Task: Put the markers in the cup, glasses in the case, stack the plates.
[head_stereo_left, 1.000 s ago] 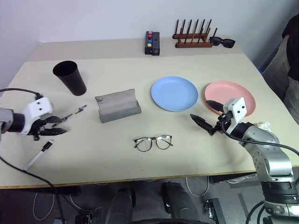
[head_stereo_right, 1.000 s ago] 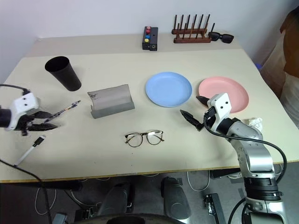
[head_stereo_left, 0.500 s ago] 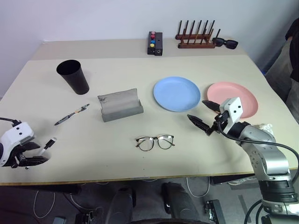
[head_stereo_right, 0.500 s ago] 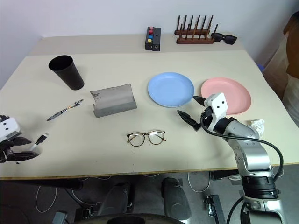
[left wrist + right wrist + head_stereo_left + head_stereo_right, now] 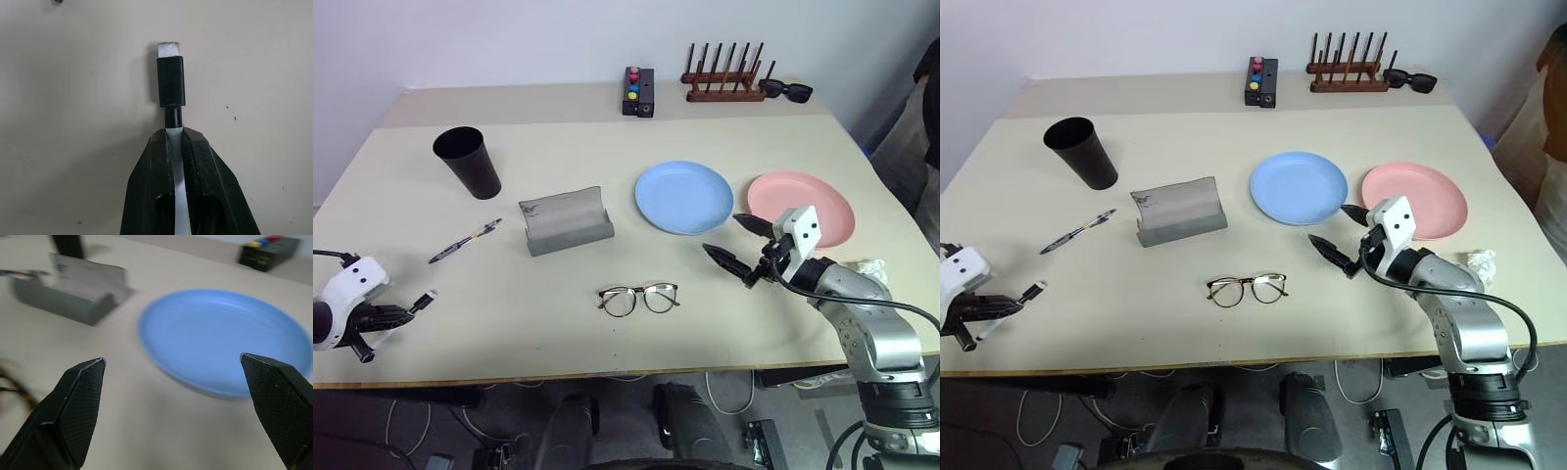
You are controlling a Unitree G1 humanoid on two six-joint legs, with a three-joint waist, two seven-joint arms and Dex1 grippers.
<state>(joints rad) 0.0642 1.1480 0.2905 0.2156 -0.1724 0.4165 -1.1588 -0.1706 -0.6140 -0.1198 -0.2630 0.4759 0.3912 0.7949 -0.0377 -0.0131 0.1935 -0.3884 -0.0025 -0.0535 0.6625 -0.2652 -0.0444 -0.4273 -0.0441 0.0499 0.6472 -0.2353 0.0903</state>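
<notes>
Two markers are in front of me: the white-barrelled marker (image 5: 170, 93) is clamped between my left jaws, its black cap sticking out past my fingertips (image 5: 198, 161) just over the desk (image 5: 607, 137) near the front left edge, and the dark marker (image 5: 464, 241) lies flat on the desk, well apart from my left gripper (image 5: 399, 314) and between it and the cup (image 5: 468, 163). The cup stands upright toward the far left of the desk, its wide rim up. The case (image 5: 565, 222) sits open near the middle, lid raised, just right of the dark marker. The glasses (image 5: 637, 298) rest on the desk in front of the case, lenses toward me, temples folded behind. The light blue plate (image 5: 682, 196) lies right of the case, and the salmon pink plate (image 5: 813, 207) lies beside it, farther right, apart from it and not stacked. My right gripper (image 5: 736, 244) hovers above the desk in front of the blue plate, jaws spread wide and holding nothing; in its wrist view the blue plate fills the gap between the two fingers, with the case beyond. At the far edge stand a black box with coloured buttons (image 5: 638, 90), a wooden rack (image 5: 722, 78) of upright pegs, and black sunglasses (image 5: 788, 91) beside the rack.
</notes>
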